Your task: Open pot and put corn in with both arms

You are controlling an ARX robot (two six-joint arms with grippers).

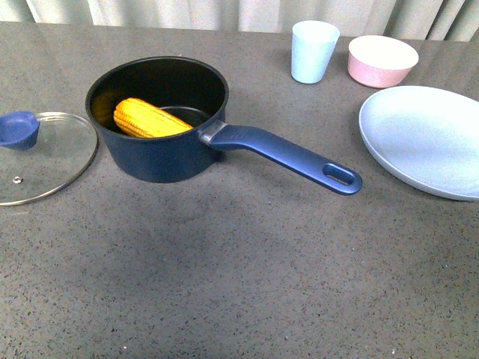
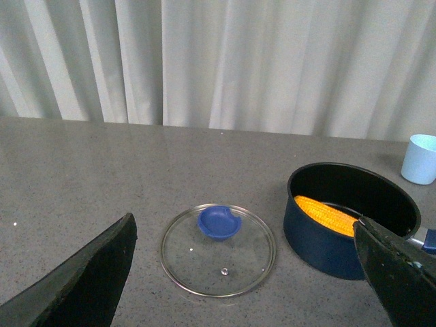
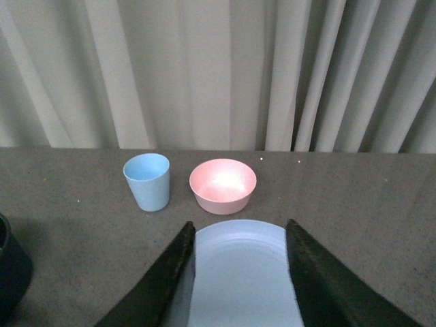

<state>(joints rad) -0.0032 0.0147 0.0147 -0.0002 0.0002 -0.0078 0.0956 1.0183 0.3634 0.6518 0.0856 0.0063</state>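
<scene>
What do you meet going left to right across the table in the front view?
Glass lid with its blue knob → navy saucepan holding the corn cob → light blue cup → pink bowl → pale blue plate.

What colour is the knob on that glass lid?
Blue, a mid blue on the lid's knob; the left wrist view shows it best.

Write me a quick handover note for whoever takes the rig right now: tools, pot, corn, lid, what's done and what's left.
Left tool: open, empty, raised above the lid and pot.
Right tool: open, empty, raised over the pale blue plate.
Pot: uncovered, handle pointing toward the plate.
Corn: inside the pot, leaning on its wall.
Lid: flat on the table, to the pot's left.
Done: pot opened, corn in.
Left: apparently nothing.
</scene>
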